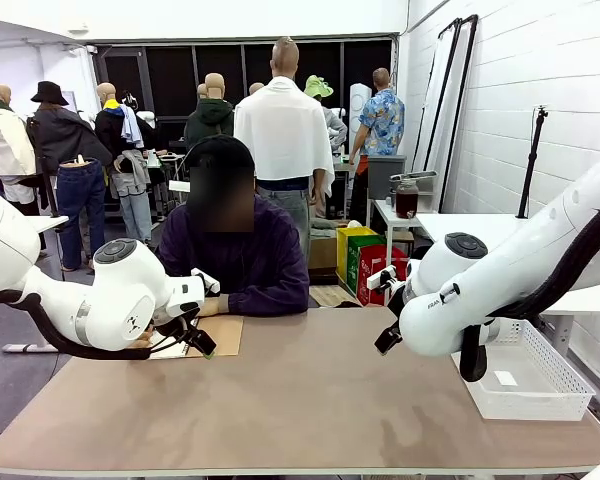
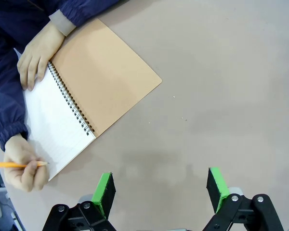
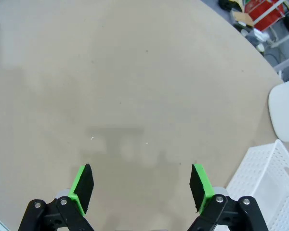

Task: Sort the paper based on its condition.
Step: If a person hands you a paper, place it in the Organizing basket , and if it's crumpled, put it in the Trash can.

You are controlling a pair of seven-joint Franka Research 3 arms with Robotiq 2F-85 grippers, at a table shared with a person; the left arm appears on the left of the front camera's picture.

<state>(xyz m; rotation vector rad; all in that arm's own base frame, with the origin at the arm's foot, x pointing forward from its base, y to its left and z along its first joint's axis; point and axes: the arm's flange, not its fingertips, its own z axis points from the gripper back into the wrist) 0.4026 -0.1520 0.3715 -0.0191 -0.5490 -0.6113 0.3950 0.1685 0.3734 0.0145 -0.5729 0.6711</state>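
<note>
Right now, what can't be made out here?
Front view: notebook mostly behind the left arm; a cover corner sticks out.
Left wrist view: any writing on the open page too faint to read; the person's hand covers its corner.
Right wrist view: basket cut off by the picture edge; contents unseen.

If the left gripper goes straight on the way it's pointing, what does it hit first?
Most likely bare table: the left gripper, jaws open, points down beside the notebook's brown cover, not onto it. Depth is unclear.
</note>
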